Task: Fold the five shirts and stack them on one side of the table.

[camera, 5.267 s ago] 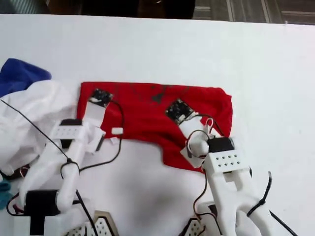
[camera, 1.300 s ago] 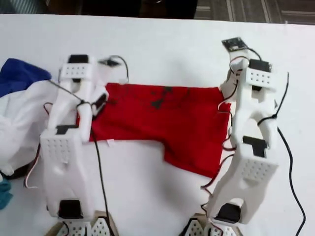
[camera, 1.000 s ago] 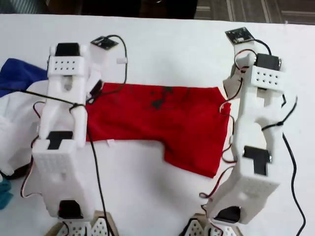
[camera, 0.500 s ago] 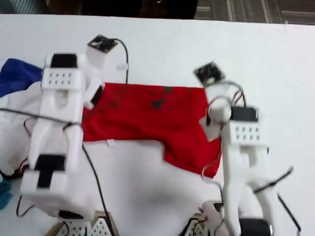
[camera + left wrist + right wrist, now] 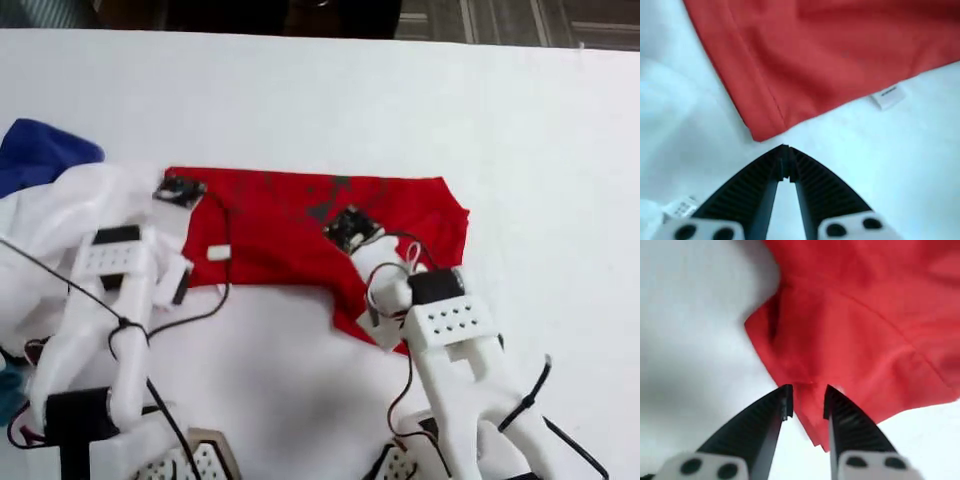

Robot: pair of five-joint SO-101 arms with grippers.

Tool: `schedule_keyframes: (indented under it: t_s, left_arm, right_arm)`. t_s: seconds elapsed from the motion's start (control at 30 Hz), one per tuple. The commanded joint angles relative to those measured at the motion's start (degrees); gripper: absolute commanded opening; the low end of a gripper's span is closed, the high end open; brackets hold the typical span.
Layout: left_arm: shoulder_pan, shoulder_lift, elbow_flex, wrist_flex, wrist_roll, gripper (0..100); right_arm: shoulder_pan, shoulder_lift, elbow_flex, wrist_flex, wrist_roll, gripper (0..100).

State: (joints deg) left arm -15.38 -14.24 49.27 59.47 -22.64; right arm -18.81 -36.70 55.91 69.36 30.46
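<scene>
Red shirt, high view: the red shirt [image 5: 300,235] is lying flat in the middle of the table [image 5: 320,100], long axis running left to right, with one lower corner poking out toward the right arm [image 5: 445,325]. The left arm [image 5: 105,290] is sitting at the shirt's left end, beside the white shirt [image 5: 60,210] and blue shirt [image 5: 40,150].
Left wrist view: the left gripper [image 5: 785,162] is hanging pinched together on nothing, just off the shirt's corner.
Right wrist view: the right gripper [image 5: 806,402] is hanging with its fingers apart and the shirt's edge right past the tips, so I'm guessing it's nearer a grab.
Writing: the dark print [image 5: 325,195] and the white tag [image 5: 888,96] aren't giving me anything readable.
</scene>
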Motion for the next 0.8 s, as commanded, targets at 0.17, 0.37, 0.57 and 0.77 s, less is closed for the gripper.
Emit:
schedule_keyframes:
  t_s: [0.17,0.37,0.57,0.77]
  left_arm:
    - [-0.79,-2.64,7.69,-8.62,0.26,3]
    - [-0.79,-2.64,7.52,-8.7,0.26,3]
    - [-0.79,-2.37,7.43,-8.7,0.26,3]
    - [-0.79,-2.37,7.43,-8.7,0.26,3]
  right_arm:
    - [-1.45,-1.8,4.48,-2.07,8.88,11.9]
    - [-0.57,-1.71,8.26,-7.87,12.84,12.1]
    - [-0.84,-1.71,9.49,-9.19,12.84,23.1]
    - [-0.92,-1.63,9.85,-9.01,12.84,22.5]
